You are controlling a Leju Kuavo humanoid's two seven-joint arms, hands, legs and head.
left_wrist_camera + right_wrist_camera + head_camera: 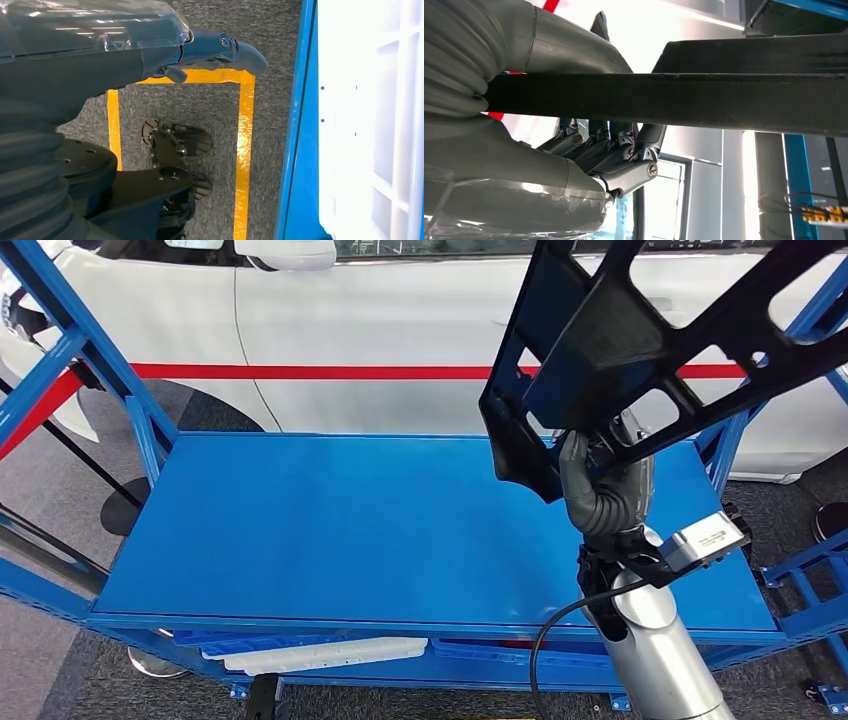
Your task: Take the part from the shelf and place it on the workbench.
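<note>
A large black plastic frame part with open cut-outs hangs above the right end of the blue shelf top. My right hand grips it from below on a raised silver arm. In the right wrist view the fingers curl around a black bar of the part, with the thumb on its other side. My left hand hangs beside my body over the floor, fingers loosely extended and holding nothing.
A white car behind a red barrier belt stands behind the shelf. Blue uprights frame the shelf ends. White trays lie on the lower level. Yellow tape marks the grey carpet beside a blue shelf edge.
</note>
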